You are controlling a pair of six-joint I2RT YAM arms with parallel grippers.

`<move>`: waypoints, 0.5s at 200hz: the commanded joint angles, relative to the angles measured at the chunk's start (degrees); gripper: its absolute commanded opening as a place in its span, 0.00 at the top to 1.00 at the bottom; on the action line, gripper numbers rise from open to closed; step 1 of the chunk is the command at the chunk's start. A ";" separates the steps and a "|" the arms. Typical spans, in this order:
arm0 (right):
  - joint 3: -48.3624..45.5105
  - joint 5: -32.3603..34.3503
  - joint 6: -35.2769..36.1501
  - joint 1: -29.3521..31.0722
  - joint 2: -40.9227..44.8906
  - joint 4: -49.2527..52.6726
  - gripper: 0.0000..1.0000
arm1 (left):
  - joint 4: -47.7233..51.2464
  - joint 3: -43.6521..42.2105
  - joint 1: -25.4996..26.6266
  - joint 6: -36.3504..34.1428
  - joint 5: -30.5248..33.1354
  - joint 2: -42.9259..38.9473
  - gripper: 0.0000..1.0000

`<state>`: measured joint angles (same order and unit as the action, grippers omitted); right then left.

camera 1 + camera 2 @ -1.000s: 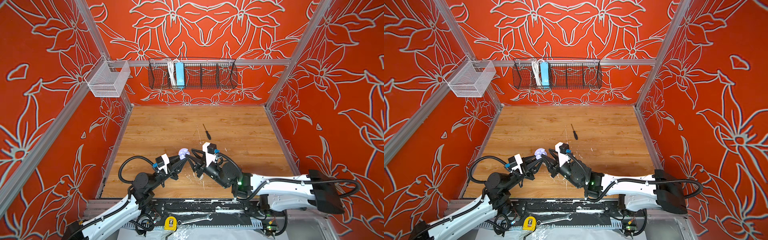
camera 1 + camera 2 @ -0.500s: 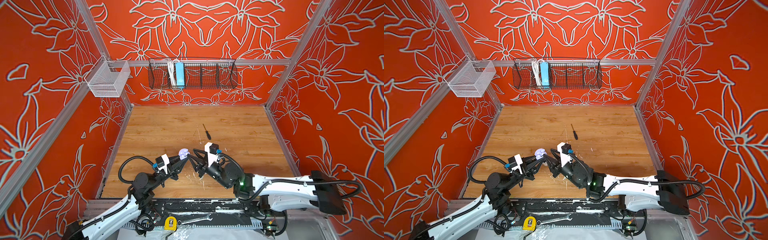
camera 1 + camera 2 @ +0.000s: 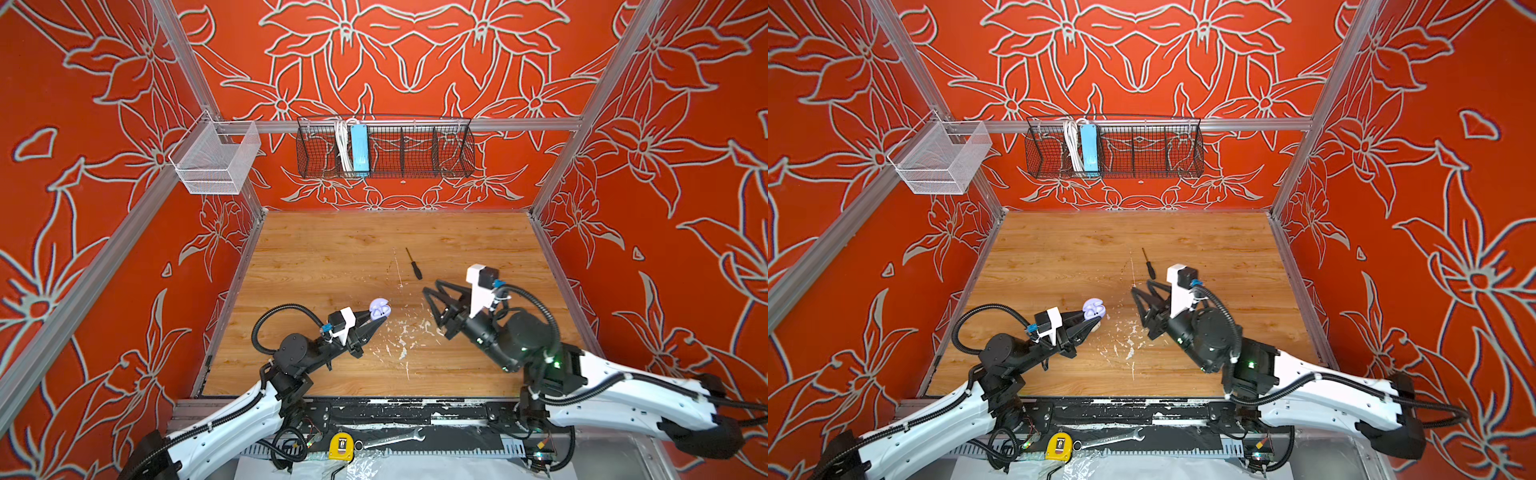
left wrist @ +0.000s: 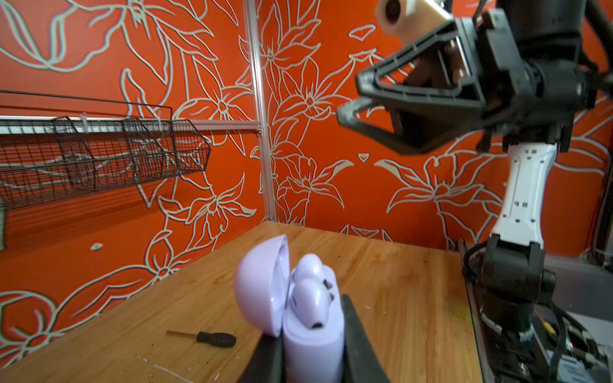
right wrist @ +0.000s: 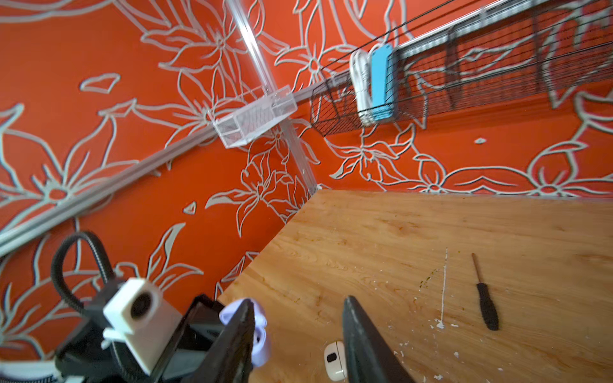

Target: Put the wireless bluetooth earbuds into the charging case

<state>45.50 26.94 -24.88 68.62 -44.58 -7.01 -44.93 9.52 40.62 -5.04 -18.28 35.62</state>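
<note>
earbuds (image 4: 310, 293): two lavender units are seated side by side in the lavender charging case (image 4: 313, 345), heads up. the case lid (image 4: 258, 285) is hinged open and stands upright beside them.

left gripper (image 3: 374, 323): clenched on the charging case, one finger on each side of the case body. the case is held upright above the wooden table (image 3: 332, 249), at the near left of centre in both top views.

small cream-white rounded item (image 5: 334, 364): lies on the table close to the left gripper. it may be a second case; the view is too blurred to confirm.

right gripper (image 3: 430, 286): released, jaws parted, nothing between them. it hangs raised above the table, to the right of the charging case and well apart from it, with the tips turned toward the left side.

white flecks (image 3: 401, 332): scattered on the table between the two grippers.

screwdriver (image 3: 414, 264): black handle, lies flat on the table beyond the right gripper, near the middle of the board.

back wall: a black wire basket (image 3: 415, 162) hangs on the rail and holds a blue power strip (image 3: 359, 149) and a white cable (image 3: 341, 145) in a left compartment. a white mesh basket (image 3: 216, 162) hangs at the far left corner.
</note>
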 commanded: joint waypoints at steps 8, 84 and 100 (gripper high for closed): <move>4.32 -3.57 -2.04 -7.75 -1.94 12.76 0.55 | 1.50 2.85 0.34 -4.76 -4.74 3.25 1.00; -2.69 -3.39 16.90 -12.81 -7.94 7.65 0.56 | 3.96 8.43 0.42 -4.48 -14.54 13.38 1.00; -1.54 -4.91 15.76 -13.29 -9.83 8.24 0.57 | 3.93 8.66 0.64 -4.10 -15.48 13.10 1.00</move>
<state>42.26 23.53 -12.53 56.12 -53.47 2.79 -40.86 16.60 40.69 -9.08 -29.65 48.93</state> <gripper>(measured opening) 0.439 0.220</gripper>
